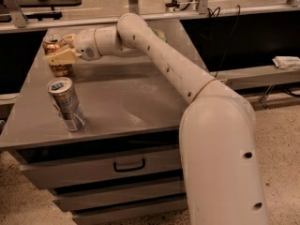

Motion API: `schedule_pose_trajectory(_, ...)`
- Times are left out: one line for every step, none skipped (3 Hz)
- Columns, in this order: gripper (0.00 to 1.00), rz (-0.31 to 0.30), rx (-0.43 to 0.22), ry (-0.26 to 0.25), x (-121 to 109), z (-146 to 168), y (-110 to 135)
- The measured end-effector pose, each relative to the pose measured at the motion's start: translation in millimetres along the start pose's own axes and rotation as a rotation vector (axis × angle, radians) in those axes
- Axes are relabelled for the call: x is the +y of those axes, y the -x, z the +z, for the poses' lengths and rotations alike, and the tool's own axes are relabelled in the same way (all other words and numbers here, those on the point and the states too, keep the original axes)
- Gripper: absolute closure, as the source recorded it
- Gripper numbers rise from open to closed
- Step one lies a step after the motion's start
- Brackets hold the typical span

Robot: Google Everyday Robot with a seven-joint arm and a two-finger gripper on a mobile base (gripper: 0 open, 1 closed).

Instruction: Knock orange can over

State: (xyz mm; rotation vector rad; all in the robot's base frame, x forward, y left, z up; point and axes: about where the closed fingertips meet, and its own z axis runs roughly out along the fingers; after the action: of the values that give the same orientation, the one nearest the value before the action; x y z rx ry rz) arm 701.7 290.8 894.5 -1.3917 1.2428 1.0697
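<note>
The orange can (pixel 60 70) stands at the far left of the grey table (pixel 140 102), its silver top leaning slightly to the left. My gripper (pixel 57 49) is right at the can. One tan finger (pixel 61 56) lies across the can's front and the other sits behind its top. The gripper is closing, with the can partly between the fingers. The finger hides the middle of the can.
A taller silver-grey can (pixel 65 104) stands near the table's front left edge. A green object (pixel 161 33) lies behind my arm at the table's back. Drawers (pixel 129 164) are below the tabletop. A white cloth (pixel 286 62) lies on a shelf at right.
</note>
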Motion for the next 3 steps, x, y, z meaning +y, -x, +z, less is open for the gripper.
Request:
schedule_pose_trajectory(0.85, 0.013, 0.017, -0.051, -1, -25, -4)
schedule_pose_trajectory(1.00, 0.022, 0.079, -0.121, 5, -77, -12)
schedule_pose_trajectory(1.00, -0.002, 0.184, -0.151, 10, -126, -14)
